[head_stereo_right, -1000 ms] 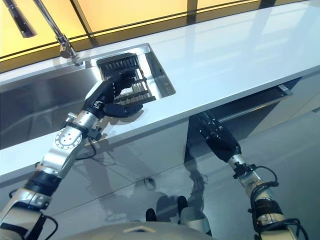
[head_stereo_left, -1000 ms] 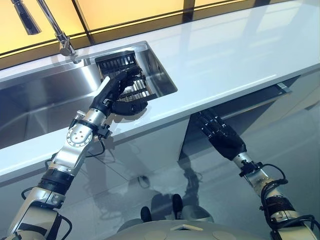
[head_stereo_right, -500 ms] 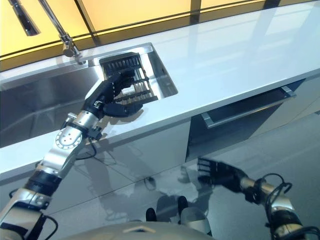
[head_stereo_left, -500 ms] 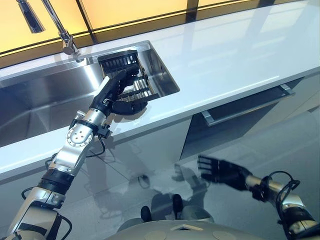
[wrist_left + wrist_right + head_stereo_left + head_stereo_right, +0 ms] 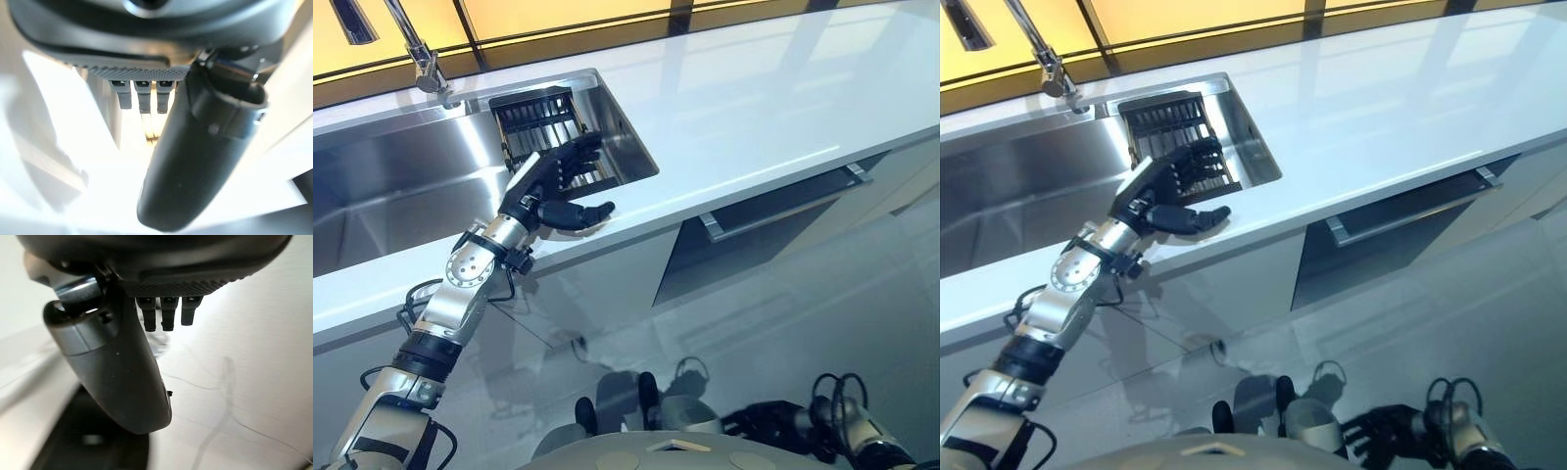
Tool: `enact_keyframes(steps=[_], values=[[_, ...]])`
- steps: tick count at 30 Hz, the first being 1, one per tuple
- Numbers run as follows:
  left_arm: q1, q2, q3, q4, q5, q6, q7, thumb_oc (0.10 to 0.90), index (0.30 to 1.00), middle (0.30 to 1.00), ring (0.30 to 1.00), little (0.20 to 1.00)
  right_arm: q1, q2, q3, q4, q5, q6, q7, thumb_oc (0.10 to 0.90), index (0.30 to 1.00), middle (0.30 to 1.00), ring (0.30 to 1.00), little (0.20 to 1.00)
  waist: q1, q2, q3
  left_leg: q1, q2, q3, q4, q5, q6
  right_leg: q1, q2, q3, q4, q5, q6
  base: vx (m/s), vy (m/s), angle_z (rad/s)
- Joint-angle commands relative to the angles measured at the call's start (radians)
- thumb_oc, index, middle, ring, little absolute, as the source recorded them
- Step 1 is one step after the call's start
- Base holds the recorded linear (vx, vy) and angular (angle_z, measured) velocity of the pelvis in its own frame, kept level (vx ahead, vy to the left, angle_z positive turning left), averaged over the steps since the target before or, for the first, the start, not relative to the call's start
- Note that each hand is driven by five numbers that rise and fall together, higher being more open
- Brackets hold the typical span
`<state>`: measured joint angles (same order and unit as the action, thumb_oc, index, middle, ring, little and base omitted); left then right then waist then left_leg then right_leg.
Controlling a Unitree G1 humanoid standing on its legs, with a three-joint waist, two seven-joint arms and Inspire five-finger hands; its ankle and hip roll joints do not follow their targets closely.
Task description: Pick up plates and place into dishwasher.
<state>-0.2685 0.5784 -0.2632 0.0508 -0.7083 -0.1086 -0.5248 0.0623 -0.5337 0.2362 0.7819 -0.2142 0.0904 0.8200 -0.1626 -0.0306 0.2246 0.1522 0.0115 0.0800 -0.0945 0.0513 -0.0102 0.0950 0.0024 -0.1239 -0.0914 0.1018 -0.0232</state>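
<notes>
Since the earlier frames, the right hand [image 5: 1383, 435] had dropped away from the dishwasher door [image 5: 783, 201] under the surface [image 5: 754, 108] and hung low near the floor [image 5: 783, 333], its fingers spread and holding nothing; its wrist view showed them straight as well. That door stood closed below the front edge of the surface, its long handle showing along the top.

At the same time the left hand [image 5: 553, 186] had shifted a little at the front right corner of the sink [image 5: 401, 196]. Its fingers [image 5: 576, 157] reached out straight over the dark rack [image 5: 548, 122] that sat in the right end of the sink, while the thumb pointed along the front edge of the surface. Nothing was gripped; the left wrist view showed the fingers extended and the thumb apart from them. I could not tell whether the fingers touched the rack or hovered just above it.

No plate could be made out; the rack's slots looked dark and ribbed, and whether any held a plate I could not tell. A tap [image 5: 421, 59] stood at the back edge of the sink.
</notes>
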Motion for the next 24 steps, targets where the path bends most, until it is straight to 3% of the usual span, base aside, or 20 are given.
enact_keyframes(steps=[1,2,4,6,13,14,17,19,23,24], values=[[-0.038,-0.029,-0.055,-0.148,-0.246,0.174,-0.433,0.800,0.900,0.900,0.900,0.900,-0.056,-0.040,0.031,0.064,0.036,-0.014,0.004,0.800,0.900,0.900,0.900,0.900,0.026,0.021,-0.046,0.033,-0.013,0.064,0.028,-0.103,0.015,0.026,0.008,0.047,0.060,-0.112,0.103,0.04,0.069,0.16],[-0.036,-0.035,-0.077,-0.169,-0.321,0.253,-0.480,0.800,0.900,0.900,0.900,0.900,-0.068,-0.038,0.039,0.087,0.028,-0.016,0.007,0.800,0.900,0.900,0.900,0.900,0.028,0.025,-0.045,0.036,-0.015,0.059,0.025,-0.103,0.015,0.028,0.008,0.047,0.060,-0.113,0.101,0.04,0.076,0.06],[-0.033,-0.056,-0.100,-0.185,-0.368,0.325,-0.520,0.800,0.900,0.900,0.900,0.900,-0.080,-0.036,0.046,0.107,0.023,-0.018,0.012,0.800,0.900,0.900,0.900,0.900,0.030,0.029,-0.044,0.040,-0.017,0.054,0.022,-0.105,0.016,0.033,0.007,0.046,0.060,-0.115,0.100,0.04,0.048,0.08],[-0.021,-0.090,-0.125,-0.200,-0.440,0.441,-0.580,0.800,0.900,0.900,0.900,0.900,-0.105,-0.028,0.058,0.139,0.012,-0.013,0.016,0.800,0.900,0.900,0.900,0.900,0.035,0.034,-0.046,0.040,-0.021,0.046,0.019,-0.108,0.018,0.034,0.006,0.045,0.062,-0.119,0.097,0.03,0.052,0.10],[0.055,-0.158,-0.132,-0.262,-0.546,0.646,-0.690,0.800,0.900,0.900,0.900,0.900,-0.138,-0.034,0.072,0.183,-0.005,-0.023,0.021,0.800,0.900,0.900,0.900,0.900,0.056,0.039,-0.048,0.033,-0.032,0.025,0.018,-0.115,0.023,0.030,0.001,0.032,0.075,-0.131,0.084,0.01,0.038,0.03],[0.076,-0.181,-0.136,-0.271,-0.511,0.698,-0.722,0.800,0.900,0.900,0.900,0.900,-0.147,-0.037,0.073,0.175,-0.015,-0.014,0.034,0.800,0.900,0.900,0.900,0.900,0.060,0.039,-0.049,0.031,-0.035,0.020,0.020,-0.117,0.023,0.029,0.001,0.029,0.080,-0.135,0.081,0.00,0.027,0.07],[0.109,-0.200,-0.140,-0.244,-0.447,0.764,-0.727,0.800,0.900,0.900,0.900,0.900,-0.159,-0.043,0.067,0.150,-0.030,0.004,0.056,0.800,0.900,0.900,0.900,0.900,0.064,0.042,-0.049,0.028,-0.038,0.015,0.022,-0.116,0.023,0.027,-0.001,0.023,0.087,-0.140,0.078,0.00,0.031,0.10],[0.141,-0.207,-0.134,-0.196,-0.344,0.739,-0.754,0.800,0.900,0.900,0.900,0.900,-0.162,-0.048,0.060,0.152,-0.040,-0.001,0.064,0.800,0.900,0.900,0.900,0.900,0.068,0.044,-0.053,0.027,-0.039,0.012,0.024,-0.116,0.024,0.025,-0.003,0.019,0.091,-0.143,0.076,0.00,0.020,0.11],[0.171,-0.203,-0.115,-0.125,-0.327,0.715,-0.749,0.800,0.900,0.900,0.900,0.900,-0.160,-0.052,0.050,0.142,-0.049,0.002,0.067,0.800,0.900,0.900,0.900,0.900,0.072,0.047,-0.055,0.026,-0.042,0.009,0.026,-0.117,0.026,0.025,-0.005,0.014,0.093,-0.145,0.076,0.01,0.016,0.04],[0.203,-0.208,-0.086,-0.025,-0.244,0.658,-0.742,0.800,0.900,0.900,0.900,0.900,-0.157,-0.057,0.036,0.139,-0.058,-0.004,0.076,0.800,0.900,0.900,0.900,0.900,0.077,0.048,-0.058,0.026,-0.044,0.006,0.029,-0.119,0.027,0.026,-0.007,0.009,0.093,-0.146,0.075,0.01,0.025,0.07]])
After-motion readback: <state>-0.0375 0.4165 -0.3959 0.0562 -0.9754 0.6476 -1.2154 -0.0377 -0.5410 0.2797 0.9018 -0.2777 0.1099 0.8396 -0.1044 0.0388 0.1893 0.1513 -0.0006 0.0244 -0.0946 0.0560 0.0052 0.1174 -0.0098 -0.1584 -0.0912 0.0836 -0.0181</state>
